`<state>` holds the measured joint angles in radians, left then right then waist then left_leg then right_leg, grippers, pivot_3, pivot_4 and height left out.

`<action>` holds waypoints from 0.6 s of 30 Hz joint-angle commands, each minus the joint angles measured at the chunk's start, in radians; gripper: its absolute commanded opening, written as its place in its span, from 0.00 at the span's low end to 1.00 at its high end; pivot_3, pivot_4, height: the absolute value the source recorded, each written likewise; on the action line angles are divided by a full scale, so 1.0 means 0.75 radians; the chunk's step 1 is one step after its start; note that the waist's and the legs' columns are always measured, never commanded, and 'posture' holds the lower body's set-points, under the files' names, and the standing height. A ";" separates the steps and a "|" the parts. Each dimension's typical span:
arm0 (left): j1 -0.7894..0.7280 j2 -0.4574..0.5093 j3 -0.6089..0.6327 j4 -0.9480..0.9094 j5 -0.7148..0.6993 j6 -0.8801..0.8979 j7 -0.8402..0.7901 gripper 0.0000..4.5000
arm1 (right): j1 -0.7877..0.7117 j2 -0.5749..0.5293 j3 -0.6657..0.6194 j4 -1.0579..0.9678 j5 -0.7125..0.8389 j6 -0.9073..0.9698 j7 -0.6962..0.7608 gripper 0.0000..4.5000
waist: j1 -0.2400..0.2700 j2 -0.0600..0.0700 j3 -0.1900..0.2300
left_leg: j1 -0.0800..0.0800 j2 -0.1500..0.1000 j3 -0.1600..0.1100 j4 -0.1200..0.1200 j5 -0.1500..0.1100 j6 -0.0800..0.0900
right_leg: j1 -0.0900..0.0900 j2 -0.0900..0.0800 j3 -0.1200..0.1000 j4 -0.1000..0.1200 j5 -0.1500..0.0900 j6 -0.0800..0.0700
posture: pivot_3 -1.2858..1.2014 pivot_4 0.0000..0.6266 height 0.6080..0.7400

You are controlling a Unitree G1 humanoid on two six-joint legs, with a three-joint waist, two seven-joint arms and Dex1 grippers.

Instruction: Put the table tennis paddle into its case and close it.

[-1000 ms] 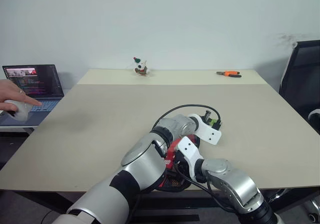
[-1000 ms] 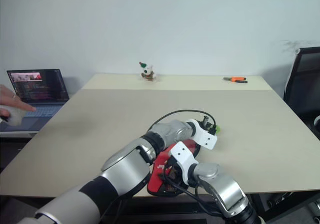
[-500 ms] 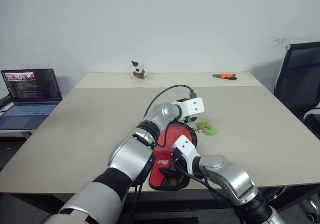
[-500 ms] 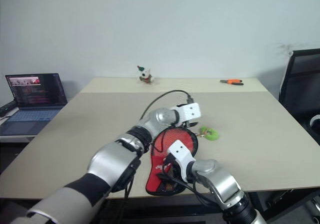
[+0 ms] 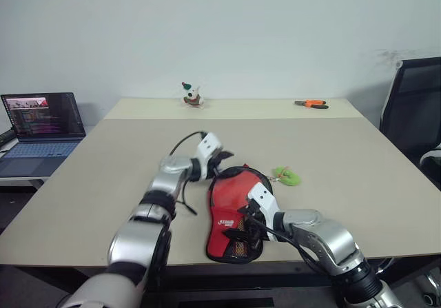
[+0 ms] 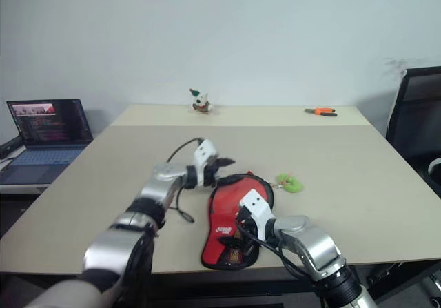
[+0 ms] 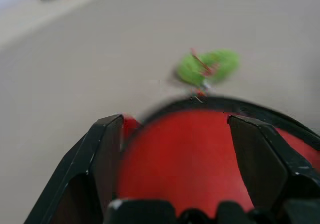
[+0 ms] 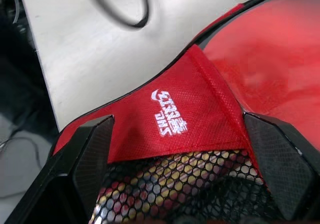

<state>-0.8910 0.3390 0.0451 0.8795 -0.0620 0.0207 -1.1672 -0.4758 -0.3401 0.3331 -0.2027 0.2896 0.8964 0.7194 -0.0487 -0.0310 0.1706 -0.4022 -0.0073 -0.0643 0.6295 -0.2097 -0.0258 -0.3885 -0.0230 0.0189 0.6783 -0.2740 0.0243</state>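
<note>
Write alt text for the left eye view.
A red paddle case lies near the front edge of a beige table, with the robot's open left hand at its far end and open right hand over its near end. A green tag lies beside it.

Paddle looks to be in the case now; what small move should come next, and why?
Probably the left gripper, open beside the case, should back away from the green zipper tag at the far rim; the case looks closed now.

Left gripper (image 5: 222, 158), fingers spread, is extended toward 2 o'clock; right gripper (image 5: 242, 229), jaws wide, is aimed toward 10 o'clock.
</note>
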 commanded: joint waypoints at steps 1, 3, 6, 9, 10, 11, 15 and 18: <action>0.092 0.029 0.045 -0.317 -0.121 0.187 0.029 0.80 | -0.036 -0.060 -0.066 -0.025 0.051 -0.036 0.079 1.00 | 0.011 -0.001 0.001 | 0.000 0.000 -0.002 0.001 0.000 0.000 | 0.000 0.000 -0.001 0.000 0.000 0.000 | 0.52 0.24 1.00; 0.176 0.026 0.087 -0.486 -0.201 0.315 0.084 0.80 | -0.068 -0.079 -0.129 -0.036 0.099 -0.016 0.099 1.00 | 0.019 -0.001 0.001 | 0.000 0.000 -0.003 0.001 0.000 0.000 | 0.000 0.000 -0.002 0.001 0.000 0.000 | 0.52 0.24 1.00; 0.293 0.033 0.116 -0.692 -0.281 0.451 0.150 0.80 | -0.108 -0.092 -0.225 -0.040 0.168 0.030 0.105 1.00 | 0.021 -0.001 0.001 | 0.001 0.001 -0.004 0.001 0.000 0.000 | 0.001 0.000 -0.002 0.002 0.000 0.000 | 0.52 0.24 1.00; 0.420 0.062 0.119 -0.875 -0.339 0.544 0.182 0.80 | -0.139 -0.116 -0.327 0.010 0.220 0.055 0.098 1.00 | 0.021 -0.001 0.001 | 0.003 0.001 -0.004 0.000 0.000 0.000 | 0.002 0.000 -0.001 0.002 0.000 0.000 | 0.52 0.24 1.00; 0.449 0.070 0.120 -0.920 -0.356 0.571 0.195 0.80 | -0.142 -0.129 -0.342 0.025 0.225 0.052 0.100 1.00 | 0.022 0.000 0.001 | 0.003 0.001 -0.004 0.000 0.000 0.000 | 0.002 0.000 -0.001 0.002 0.000 0.000 | 0.52 0.24 1.00; 0.481 0.077 0.126 -0.966 -0.370 0.594 0.215 0.80 | -0.142 -0.150 -0.349 0.038 0.218 0.039 0.103 1.00 | 0.022 0.000 0.001 | 0.003 0.001 -0.004 0.000 0.000 0.000 | 0.002 0.000 -0.001 0.002 0.000 -0.001 | 0.52 0.24 1.00; 0.537 0.098 0.100 -1.042 -0.361 0.614 0.283 0.80 | -0.162 -0.248 -0.331 0.119 0.122 -0.097 0.105 1.00 | 0.024 0.000 0.002 | 0.002 0.001 -0.003 0.000 0.000 0.000 | 0.002 0.000 -0.001 0.002 0.000 -0.001 | 0.52 0.24 1.00; 0.522 0.110 0.057 -1.022 -0.330 0.592 0.299 0.80 | -0.190 -0.298 -0.320 0.207 0.053 -0.201 0.110 1.00 | 0.024 0.000 0.002 | 0.003 0.001 -0.002 0.000 0.000 0.000 | 0.002 0.000 -0.001 0.001 0.000 -0.001 | 0.52 0.24 1.00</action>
<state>-0.4787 0.4136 0.1015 0.1435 -0.3110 0.4869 -0.9490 -0.5863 -0.5508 0.1022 -0.0560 0.3504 0.7995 0.7921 -0.0305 -0.0307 0.1722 -0.4002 -0.0067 -0.0653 0.6298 -0.2097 -0.0258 -0.3871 -0.0228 0.0187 0.6792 -0.2742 0.0238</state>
